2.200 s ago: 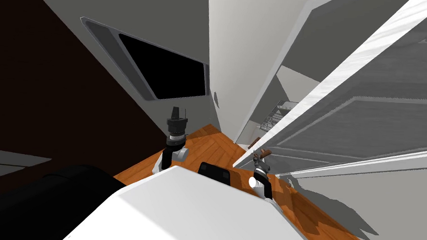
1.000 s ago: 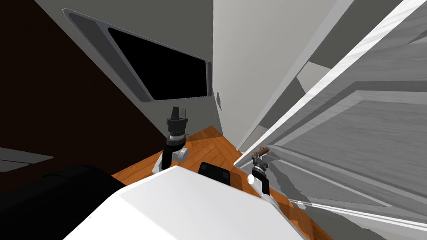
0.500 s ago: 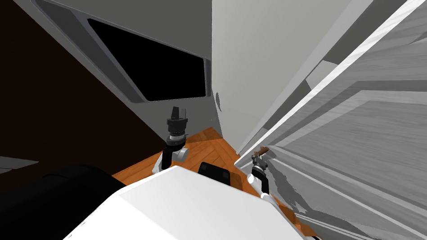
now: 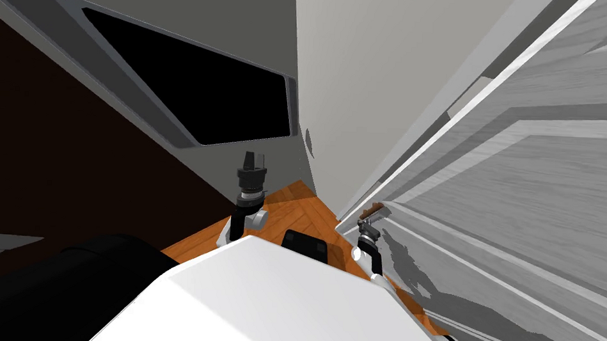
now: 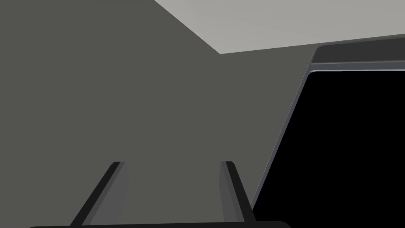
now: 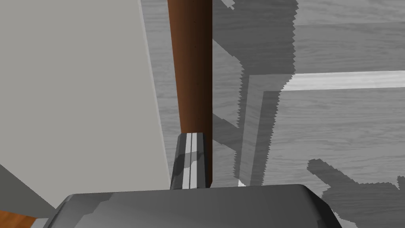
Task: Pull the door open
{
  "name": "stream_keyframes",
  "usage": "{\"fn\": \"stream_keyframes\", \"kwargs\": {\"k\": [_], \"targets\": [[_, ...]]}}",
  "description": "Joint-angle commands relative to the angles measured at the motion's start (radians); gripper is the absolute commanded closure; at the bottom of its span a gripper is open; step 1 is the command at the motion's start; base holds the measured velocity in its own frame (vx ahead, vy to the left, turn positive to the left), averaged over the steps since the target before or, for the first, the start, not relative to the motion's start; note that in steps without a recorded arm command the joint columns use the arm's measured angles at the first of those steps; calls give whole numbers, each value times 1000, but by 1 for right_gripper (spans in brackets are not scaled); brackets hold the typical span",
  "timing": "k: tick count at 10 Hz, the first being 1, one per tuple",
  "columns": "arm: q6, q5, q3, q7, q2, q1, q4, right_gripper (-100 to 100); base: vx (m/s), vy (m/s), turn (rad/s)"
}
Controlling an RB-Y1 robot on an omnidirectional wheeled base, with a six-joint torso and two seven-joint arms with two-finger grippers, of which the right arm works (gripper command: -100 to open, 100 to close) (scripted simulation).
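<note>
Beside door handle (image 6: pixel 192 63) (brown): right gripper (image 6: pixel 190 136), jaws together.

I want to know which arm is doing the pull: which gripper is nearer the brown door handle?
Right. The right gripper lies against the brown door handle, fingers shut. The left gripper is raised and open, well away to the handle's left.

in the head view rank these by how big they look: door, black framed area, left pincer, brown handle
1. door
2. black framed area
3. left pincer and brown handle: both tiny and about alike, so not ranked
</note>
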Motion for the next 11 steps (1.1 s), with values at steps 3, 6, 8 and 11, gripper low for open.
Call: {"fn": "stream_keyframes", "kwargs": {"k": [3, 6, 8, 11], "targets": [[2, 9, 14, -3, -2, 3, -11, -100, -210, 64, -14], [-2, 10, 14, -13, -9, 11, -12, -100, -63, 36, 1], [-10, 12, 14, -30, -18, 18, -5, -100, 180, -43, 31], [-30, 17, 14, -74, -41, 34, 12, -100, 221, -61, 44]]}}
